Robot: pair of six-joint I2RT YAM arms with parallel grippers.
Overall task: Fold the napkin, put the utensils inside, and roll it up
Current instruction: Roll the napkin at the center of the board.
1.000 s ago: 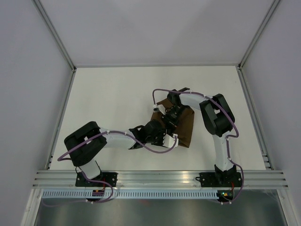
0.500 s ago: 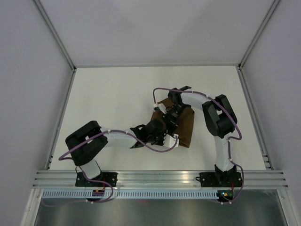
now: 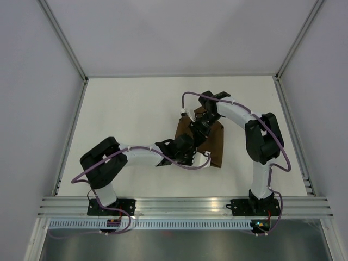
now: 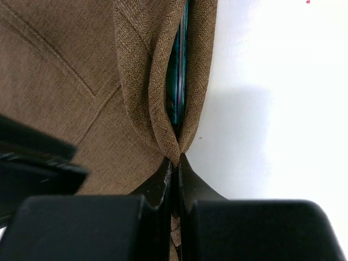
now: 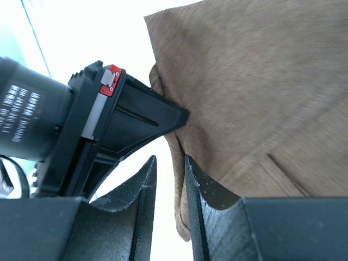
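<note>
Napkin (image 3: pixel 215 148) is still broad and mostly spread out, just right of bench (image 3: pixel 125 114) centre, well clear of all four edges. Both arms meet over it.

Left gripper (image 4: pixel 174 163): jaws fully closed, pinching a raised ridge of the cloth right at the fingertips. The ridge gapes open just past the pinch, and the knife (image 4: pixel 178 81) sits inside it. Only a teal sliver of the handle shows, running along the fold. Bare bench is just beside that fold on the wrist view's right.

Right gripper (image 5: pixel 169 179): jaws narrowly apart. A napkin edge hangs in the gap, lying against one finger, with a strip of bench showing between the cloth and the other finger (image 5: pixel 142 190). Not clamped, as far as the wrist view shows.

Left gripper tip presses into the cloth just above the right fingers, so the two grippers are near touching.
</note>
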